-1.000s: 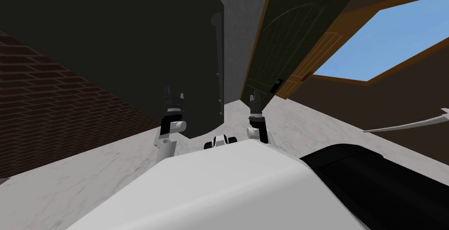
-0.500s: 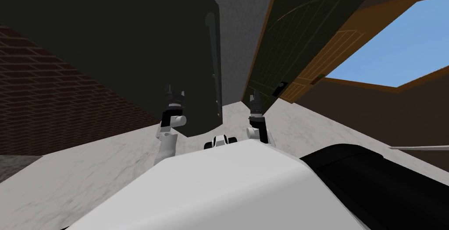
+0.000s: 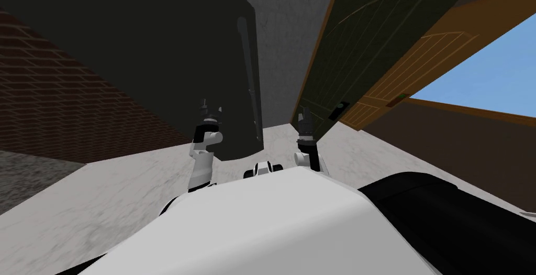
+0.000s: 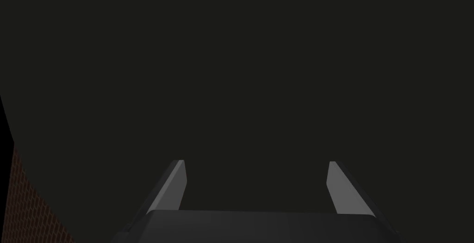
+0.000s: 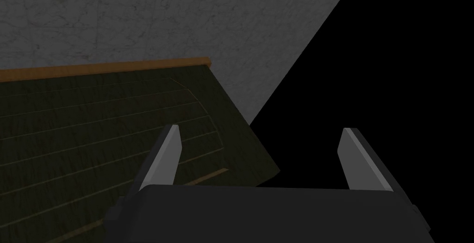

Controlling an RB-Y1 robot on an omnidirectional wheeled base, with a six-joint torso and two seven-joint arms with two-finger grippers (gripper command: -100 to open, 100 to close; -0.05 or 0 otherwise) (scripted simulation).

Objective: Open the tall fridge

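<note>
Head view: the tall fridge (image 3: pixel 157 52), plain dull black with a long handle (image 3: pixel 250 83) down its right edge, stands at the floor's (image 3: pixel 120 198) far edge, the left gripper (image 3: pixel 209 110) before its front. Left wrist view: fingers spread, empty, facing that flat front. Right wrist view: right gripper (image 5: pixel 261 133) spread, empty, by a green door (image 5: pixel 92 129).

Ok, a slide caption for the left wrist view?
Left gripper, jaws open, facing the flat dark front of the tall fridge, brick wall beside it.
</note>
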